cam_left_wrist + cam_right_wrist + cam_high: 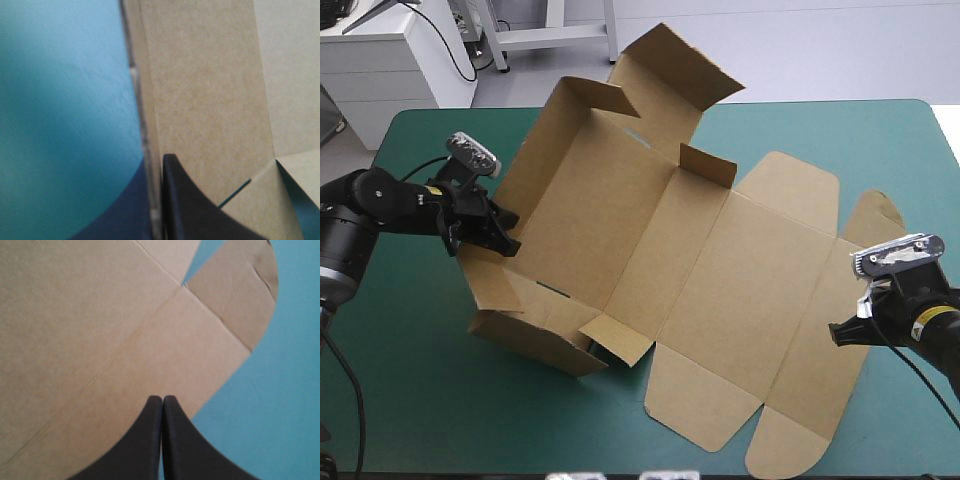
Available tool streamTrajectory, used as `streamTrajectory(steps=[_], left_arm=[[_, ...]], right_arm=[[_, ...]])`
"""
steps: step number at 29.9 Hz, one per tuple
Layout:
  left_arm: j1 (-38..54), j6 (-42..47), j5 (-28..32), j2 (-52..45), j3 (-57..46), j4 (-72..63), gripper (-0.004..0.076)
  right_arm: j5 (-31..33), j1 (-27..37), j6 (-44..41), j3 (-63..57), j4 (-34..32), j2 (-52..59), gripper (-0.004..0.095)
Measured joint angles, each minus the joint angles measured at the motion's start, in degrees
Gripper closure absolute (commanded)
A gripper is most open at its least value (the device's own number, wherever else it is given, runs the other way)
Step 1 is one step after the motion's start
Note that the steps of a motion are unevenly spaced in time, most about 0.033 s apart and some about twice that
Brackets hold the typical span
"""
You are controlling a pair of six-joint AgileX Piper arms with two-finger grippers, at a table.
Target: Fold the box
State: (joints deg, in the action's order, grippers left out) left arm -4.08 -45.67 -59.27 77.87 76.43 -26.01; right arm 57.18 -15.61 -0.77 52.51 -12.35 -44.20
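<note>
From above you see the brown box [650,250] mid-table on the teal-green cover [430,400], walls raised on its left half, lid flat with rounded flaps. Your left gripper [502,236] pinches the left wall; only its wrist view shows the matte board edge between the fingers. Your right gripper [162,400] is closed and empty, over the lid's edge.

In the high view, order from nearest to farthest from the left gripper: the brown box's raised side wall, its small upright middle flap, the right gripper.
1. Raised side wall of the brown board box: in the left gripper.
2. Small upright flap: mid-box.
3. Right gripper: far right, by the flat lid.
</note>
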Motion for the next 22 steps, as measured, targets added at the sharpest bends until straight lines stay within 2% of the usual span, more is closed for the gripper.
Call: streamTrajectory(steps=[3,9,17,22], left_arm=[[-4.69,-2.01,6.51,0.20,0.94,1.13,0.0731],[-13.64,-8.64,13.31,3.81,1.52,3.37,0.0731],[-25.44,-9.54,24.33,8.48,1.52,19.53,0.0731],[-30.34,-8.97,29.05,9.23,1.52,28.23,0.0731]], right_arm=[[-1.69,0.00,-0.20,0.00,-0.01,0.00,0.0924],[-2.27,0.00,-0.32,0.00,-0.01,0.00,0.0924],[-2.27,0.00,-0.41,0.00,-0.01,1.74,0.0924],[-2.23,0.00,-0.41,0.00,-0.01,2.39,0.0924]])
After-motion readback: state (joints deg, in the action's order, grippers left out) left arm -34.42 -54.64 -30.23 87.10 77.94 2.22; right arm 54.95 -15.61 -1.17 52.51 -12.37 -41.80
